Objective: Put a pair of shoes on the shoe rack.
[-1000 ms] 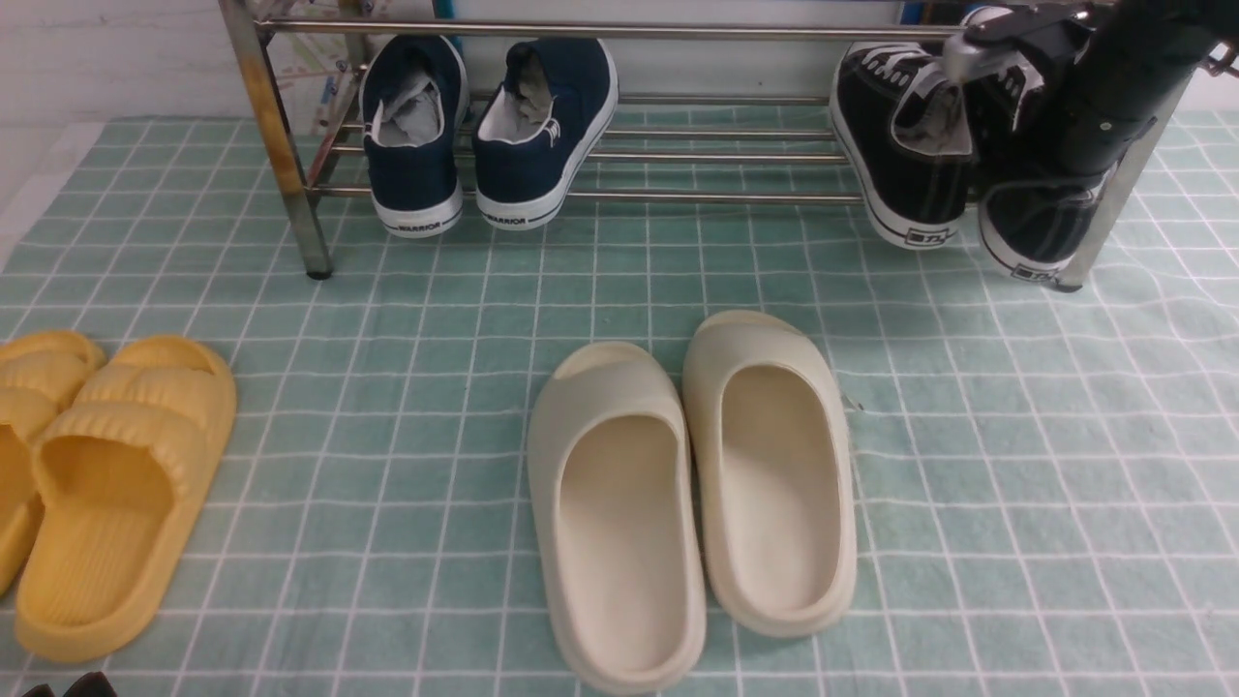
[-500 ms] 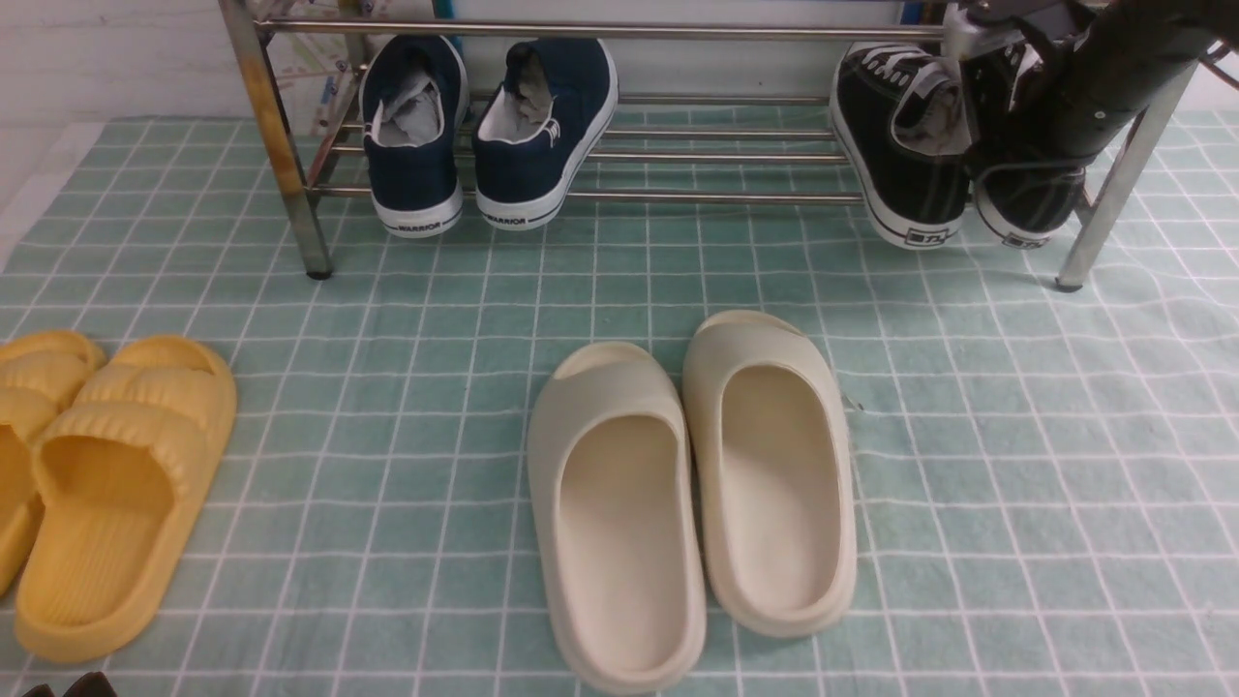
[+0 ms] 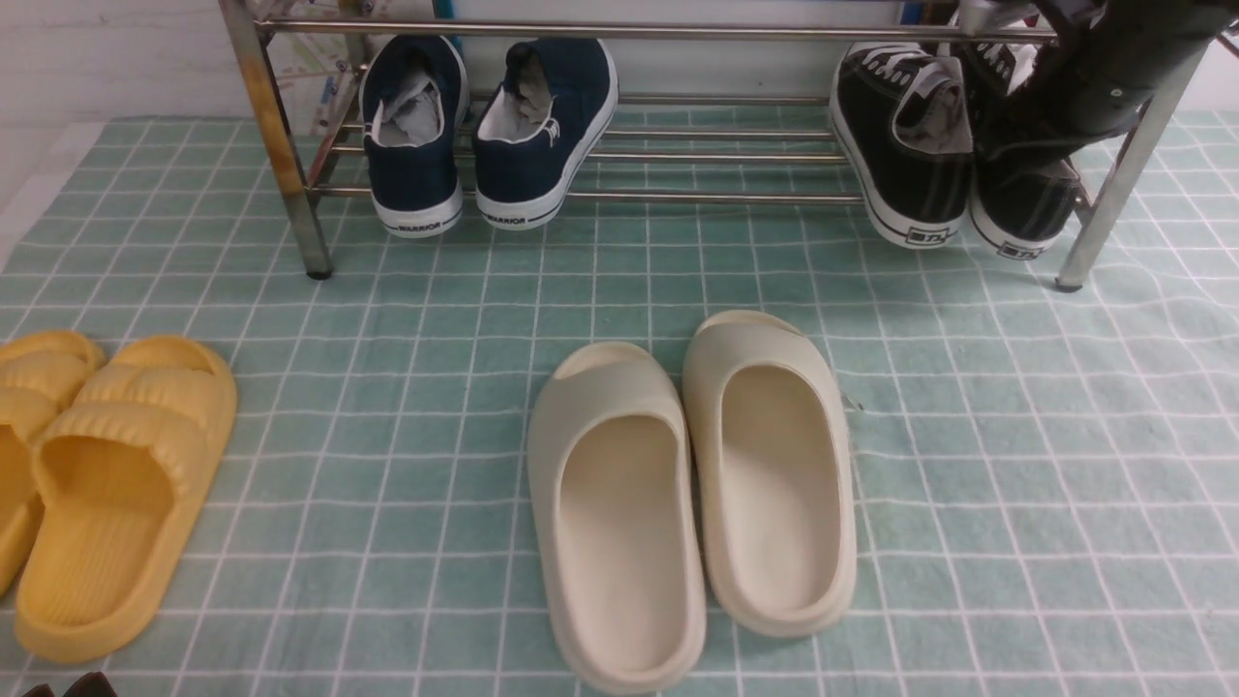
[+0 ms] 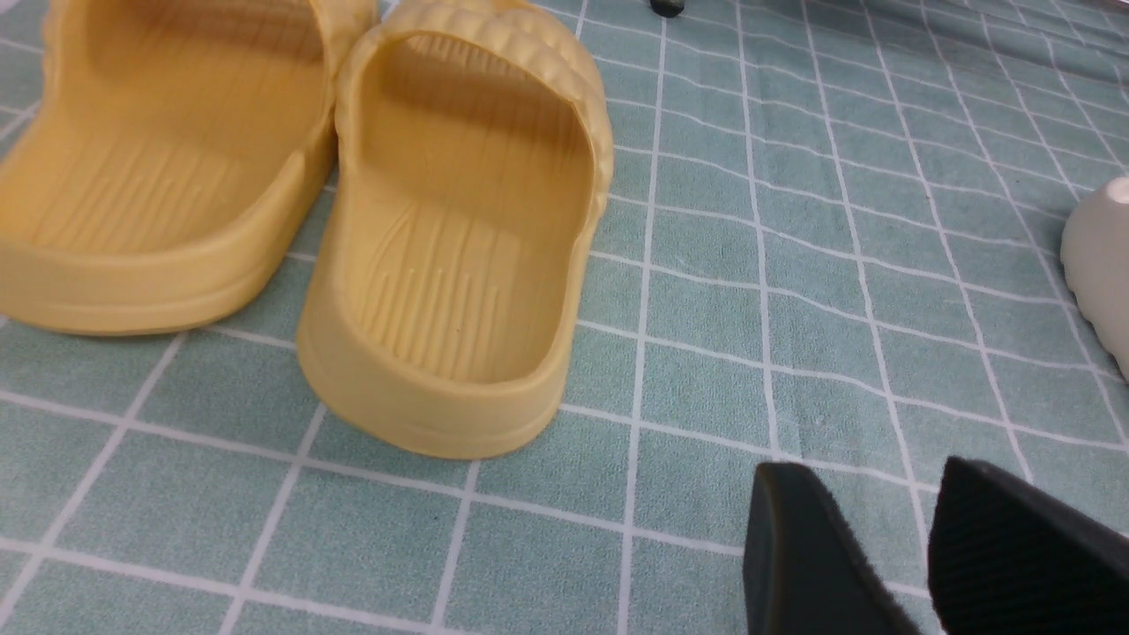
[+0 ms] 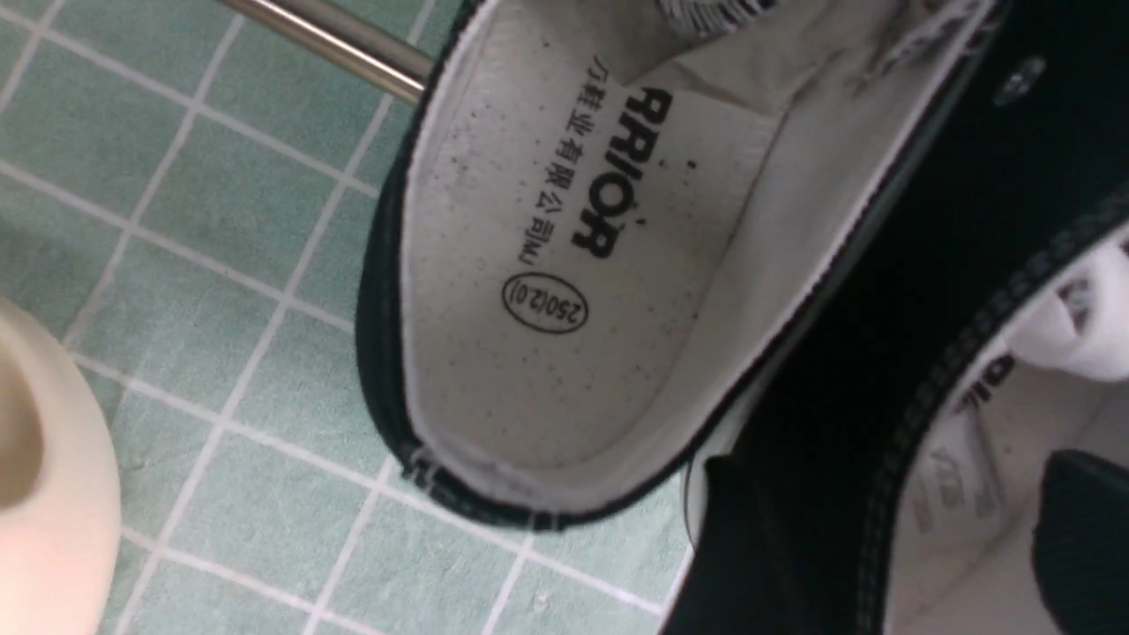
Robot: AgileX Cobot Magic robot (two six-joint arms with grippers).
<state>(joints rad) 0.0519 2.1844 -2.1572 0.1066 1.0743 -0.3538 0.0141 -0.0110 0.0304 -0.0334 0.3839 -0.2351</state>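
Front and wrist views, shoe placement. The shoe rack (image 3: 678, 196) is built of shiny chrome tubes, with horizontal bars between upright posts. It stands on a teal terry cloth (image 3: 1016, 436) gridded in white. The pair of shoes (image 3: 915, 145), black canvas with white rubber soles, white laces and pale speckled insoles, sits at the right end of the rack's lower shelf. The heels face outward and overhang the front bar, and the two shoes lie side by side just inside the right front post. Navy sneakers (image 3: 416, 145) occupy the left end. Smooth cream slides (image 3: 619, 513) and ribbed yellow slides (image 3: 116, 484) lie on the cloth.

A second ago the right-hand black shoe hung lower, its heel in front of the post. It now rests level with its mate, and the right arm (image 3: 1113, 77) has drawn up toward the top bar.

The arm slants down from the upper right over that shoe. The right gripper (image 5: 904, 476) has its jaws wide apart, straddling the shoe's collar without pinching it. The left gripper (image 4: 869, 472) hovers low over the cloth near the yellow slides, fingers spread and empty.
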